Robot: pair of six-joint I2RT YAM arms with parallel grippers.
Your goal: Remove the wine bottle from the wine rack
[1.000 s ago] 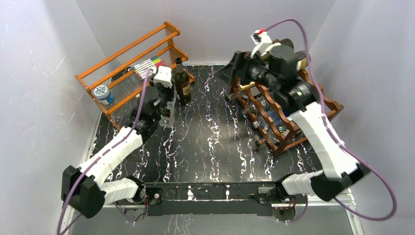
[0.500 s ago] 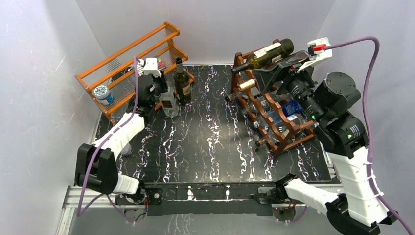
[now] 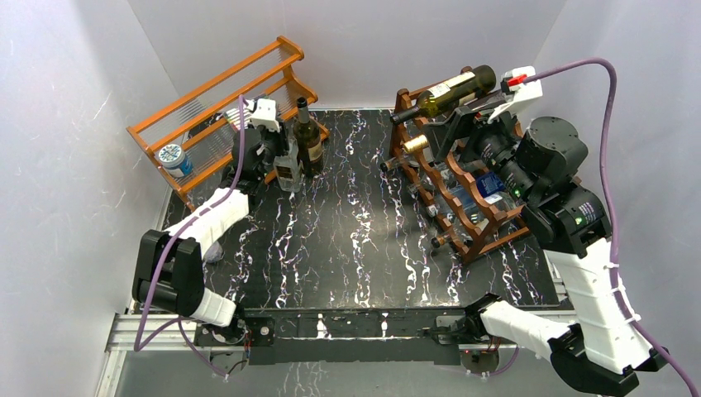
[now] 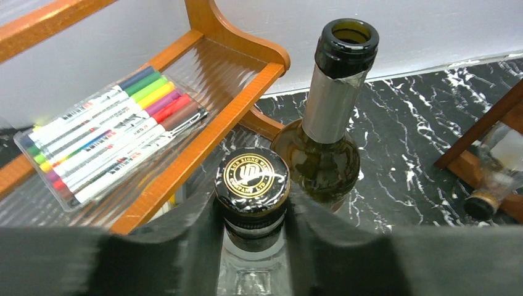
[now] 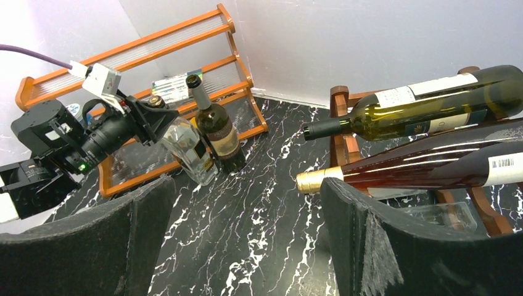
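Plainly the right arm (image 3: 591, 273) is nearer: the right jaws stand wide apart and empty, just beside the wine rack (image 3: 473, 222). The wine bottle (image 5: 425, 102) lies on the top tier, its long axis nearly level and its neck toward the middle of the table (image 3: 347, 248). In the right wrist view it sits up and to the right of the gap. The left jaws are clamped on a clear bottle (image 5: 188, 151), well apart from the rack.

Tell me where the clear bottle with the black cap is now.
Top view, far left: the clear bottle sits in the left claw, beside the open dark bottle, in front of the orange rack.
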